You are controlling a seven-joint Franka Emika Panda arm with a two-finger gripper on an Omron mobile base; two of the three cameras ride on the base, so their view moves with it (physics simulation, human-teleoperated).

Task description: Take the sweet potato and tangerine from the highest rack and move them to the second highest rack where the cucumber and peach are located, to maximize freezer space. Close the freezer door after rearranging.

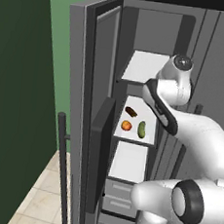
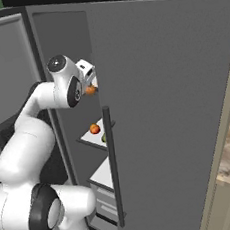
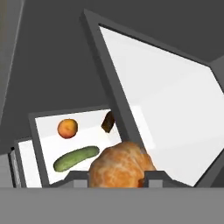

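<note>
The claw (image 3: 117,177) is clenched on the tangerine (image 3: 119,166), out past the front edge of the highest rack (image 1: 144,67). The sweet potato (image 1: 131,111) already lies with the peach (image 1: 126,126) and cucumber (image 1: 141,129) on the second highest rack (image 1: 149,137). Next, I'd say: lower it there, release.

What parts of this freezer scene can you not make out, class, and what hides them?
- tool: in the left base view, behind the arm.
- cucumber: right base view, mostly behind the wider door's edge.
- sweet potato: hand view, partly behind the highest rack's edge.
- tangerine: its bottom is cut off.
</note>
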